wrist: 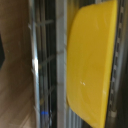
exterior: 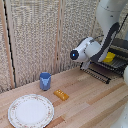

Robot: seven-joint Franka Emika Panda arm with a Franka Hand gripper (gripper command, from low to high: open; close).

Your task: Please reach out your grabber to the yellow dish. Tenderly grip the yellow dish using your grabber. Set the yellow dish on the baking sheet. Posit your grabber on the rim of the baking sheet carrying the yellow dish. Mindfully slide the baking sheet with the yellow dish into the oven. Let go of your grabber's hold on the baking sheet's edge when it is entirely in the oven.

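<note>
The yellow dish (exterior: 109,57) rests on the ribbed dark baking sheet (exterior: 118,61), at the mouth of the dark oven (exterior: 121,46) on the exterior view's right. My grabber (exterior: 103,61) reaches in right beside the dish, and its bulky white body hides the fingers. The wrist view is blurred. In it the yellow dish (wrist: 92,60) fills about a third of the picture, lying on the baking sheet's metal ribs (wrist: 47,65). A small blue glint (wrist: 44,114) shows close to the sheet's rim bars. I cannot tell whether the fingers are closed on the rim.
A slatted dark panel (exterior: 97,73) juts out below the sheet over the wooden table (exterior: 85,102). A blue cup (exterior: 45,80), a small orange block (exterior: 61,94) and a large patterned white plate (exterior: 31,111) stand toward the exterior view's left. A woven screen stands behind them.
</note>
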